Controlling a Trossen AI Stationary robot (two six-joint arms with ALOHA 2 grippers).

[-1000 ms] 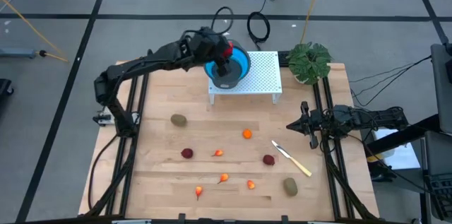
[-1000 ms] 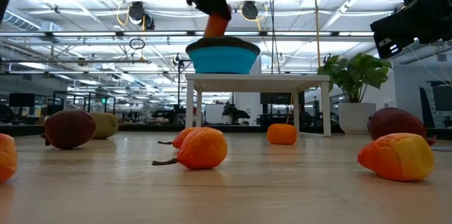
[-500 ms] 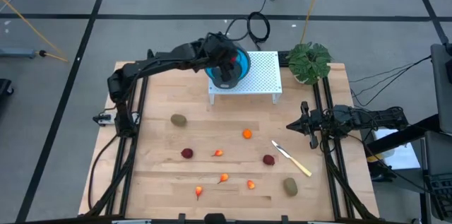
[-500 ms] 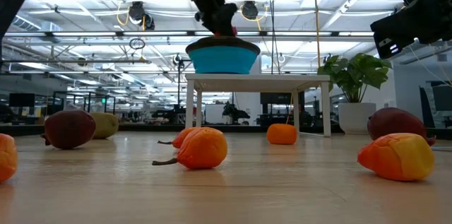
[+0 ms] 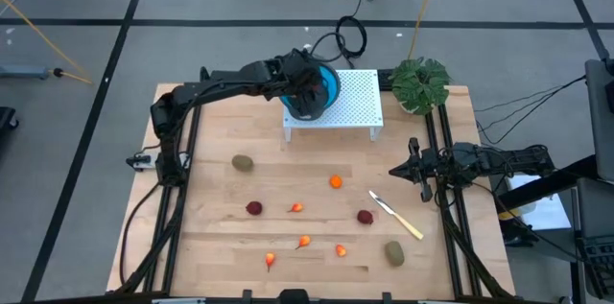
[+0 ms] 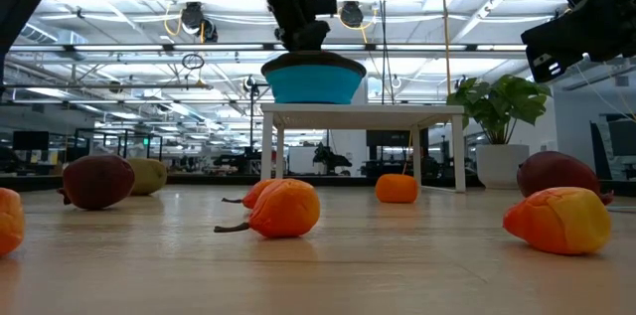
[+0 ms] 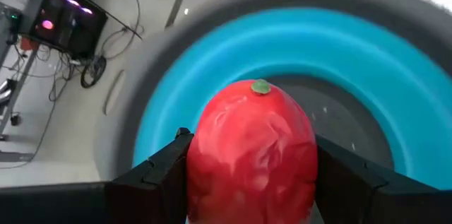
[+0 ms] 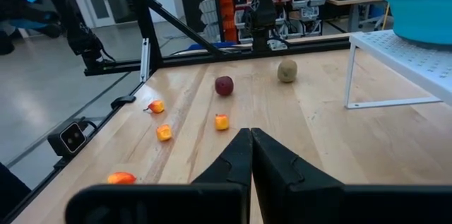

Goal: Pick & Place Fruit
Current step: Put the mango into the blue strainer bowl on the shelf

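- The left hand (image 7: 251, 181) hung over the blue bowl (image 5: 326, 83), which stood on a white perforated stand (image 5: 350, 103) at the far edge of the surface (image 5: 211, 256); its two fingers (image 7: 152, 174) were clamped on a red fruit (image 7: 252, 153) with a small green tip, held just above the bowl's inside.
- In the low view, the left hand (image 6: 298, 27) reached down to the bowl's grey rim (image 6: 313, 60).
- The right hand (image 5: 395, 170) rested near the right edge of the surface, fingers pressed together and holding nothing.
- One brown-green oval (image 5: 243, 162) lay toward the left edge, the other (image 5: 394, 252) near the front right corner.
- Two dark red balls (image 5: 253, 208) lay mid-surface, well apart.
- An orange ball (image 5: 335, 182) sat near the centre.
- Small orange-red bits (image 5: 303, 242) were scattered toward the front edge.
- A pale-handled knife (image 5: 397, 216) lay near the right edge, just beside one dark ball.
- A potted plant (image 5: 420, 83) stood at the far right corner.
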